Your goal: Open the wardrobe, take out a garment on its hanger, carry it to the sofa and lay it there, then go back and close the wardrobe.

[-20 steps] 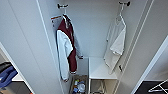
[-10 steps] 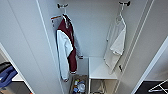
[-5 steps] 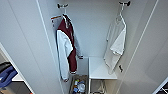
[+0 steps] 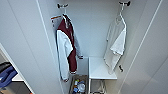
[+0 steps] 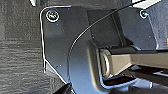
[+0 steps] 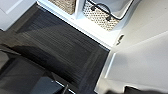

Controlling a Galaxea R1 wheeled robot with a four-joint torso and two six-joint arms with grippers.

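Head view: the garment, a white T-shirt, is hanging on its hanger at upper right inside the wardrobe, whose doors are standing open. Opening is done; taking, carrying and closing are remaining. Whether either gripper's fingers are apart, I cannot tell.

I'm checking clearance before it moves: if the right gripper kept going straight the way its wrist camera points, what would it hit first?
Most likely the dark carpeted floor in front of the wardrobe; depth is hard to judge.
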